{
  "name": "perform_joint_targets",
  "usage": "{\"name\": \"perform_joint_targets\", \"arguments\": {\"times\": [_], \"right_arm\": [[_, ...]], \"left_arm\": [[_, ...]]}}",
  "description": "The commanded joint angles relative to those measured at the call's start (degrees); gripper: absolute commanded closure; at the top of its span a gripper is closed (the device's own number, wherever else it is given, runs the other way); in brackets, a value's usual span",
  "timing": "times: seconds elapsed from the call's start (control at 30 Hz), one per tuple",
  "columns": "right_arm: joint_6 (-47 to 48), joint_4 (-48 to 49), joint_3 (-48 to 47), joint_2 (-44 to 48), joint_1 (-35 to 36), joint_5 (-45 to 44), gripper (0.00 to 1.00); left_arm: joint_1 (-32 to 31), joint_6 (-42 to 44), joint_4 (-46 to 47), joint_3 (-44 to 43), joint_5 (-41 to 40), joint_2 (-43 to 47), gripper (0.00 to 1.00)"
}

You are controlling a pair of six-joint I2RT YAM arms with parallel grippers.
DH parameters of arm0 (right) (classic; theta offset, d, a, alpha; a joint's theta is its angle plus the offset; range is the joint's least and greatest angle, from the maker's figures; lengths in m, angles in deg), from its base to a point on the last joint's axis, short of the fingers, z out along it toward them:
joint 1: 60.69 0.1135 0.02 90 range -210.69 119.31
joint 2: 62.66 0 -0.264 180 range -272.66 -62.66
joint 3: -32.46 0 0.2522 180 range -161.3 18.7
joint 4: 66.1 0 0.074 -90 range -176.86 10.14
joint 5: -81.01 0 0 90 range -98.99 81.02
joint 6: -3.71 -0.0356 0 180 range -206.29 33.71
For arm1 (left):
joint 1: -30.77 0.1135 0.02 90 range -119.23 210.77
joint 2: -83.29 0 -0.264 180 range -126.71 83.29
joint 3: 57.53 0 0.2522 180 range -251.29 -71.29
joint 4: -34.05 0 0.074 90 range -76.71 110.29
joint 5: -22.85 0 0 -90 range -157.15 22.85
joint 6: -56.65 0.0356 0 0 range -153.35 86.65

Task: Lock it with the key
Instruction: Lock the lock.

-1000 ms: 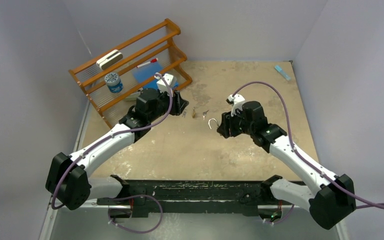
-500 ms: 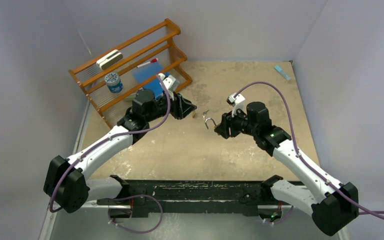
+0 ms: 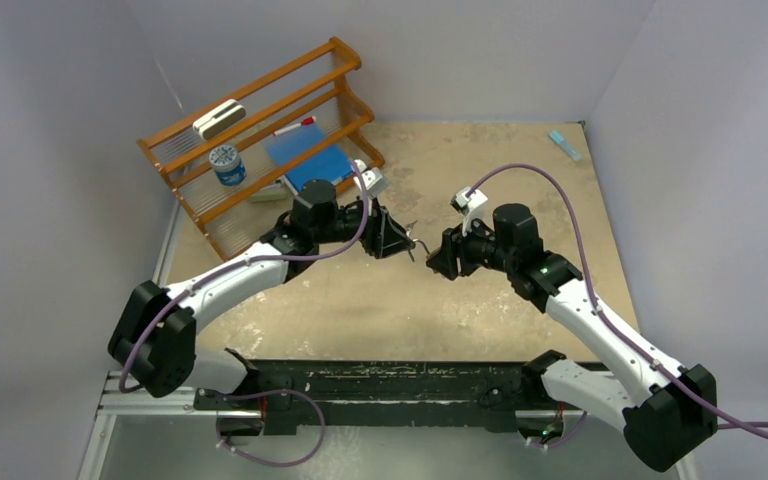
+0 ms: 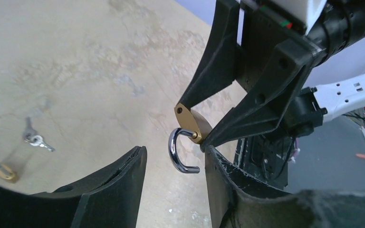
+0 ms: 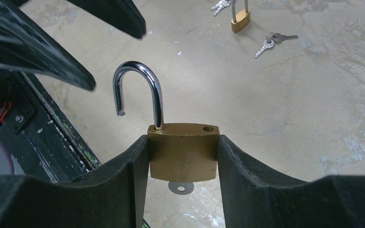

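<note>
Right wrist view: right fingers [image 5: 123,190] clenched on the body of a brass padlock [image 5: 183,152] held above the bench [image 5: 290,118], with left fingers [image 4: 109,190] released and spread either side of its open shackle [image 5: 142,71].

The shackle's free end points away from its hole in the body, so a push now would likely miss. It probably needs swinging round first. A sideways shove from the left fingers could twist the padlock in its grasp or knock the key [image 5: 178,187] showing beneath it. Counted: two padlocks, one held and a second padlock [image 5: 240,19] lying on the bench. One key sits under the held lock. Two loose key bunches lie beyond, one near [image 5: 271,42] and one at the far edge [image 5: 221,4].
</note>
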Motion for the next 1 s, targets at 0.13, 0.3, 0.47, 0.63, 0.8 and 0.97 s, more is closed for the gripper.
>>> {"name": "perform_joint_targets", "arguments": {"times": [0.13, 0.3, 0.47, 0.63, 0.8, 0.97], "right_arm": [[0.18, 3.86, -1.83, 2.46, 0.16, 2.41, 1.0], [-0.02, 3.4, -2.53, 2.18, 0.14, 2.88, 1.0], [-0.11, 3.1, -2.95, 1.81, 0.2, 2.45, 1.0], [-0.84, 3.24, -3.36, 1.89, 0.21, 1.17, 1.0], [-1.9, 6.77, -1.88, 1.49, 0.25, 5.0, 0.54], [-2.97, 12.87, 2.15, 5.8, 0.22, 7.49, 0.01]], "left_arm": [[-1.3, -0.52, 0.19, -4.34, 2.45, -3.33, 0.51], [-2.14, -3.51, 5.11, -3.99, 2.85, -5.14, 0.54], [-3.18, -4.79, 8.81, -3.54, 5.98, -6.55, 1.0], [-3.54, -5.7, 13.67, -1.76, 6.24, -5.48, 1.0], [-3.59, -9.36, 21.34, -0.01, 6.64, -3.79, 1.0], [-3.54, -7.54, 19.63, -0.39, 6.8, -0.71, 1.0]]}}
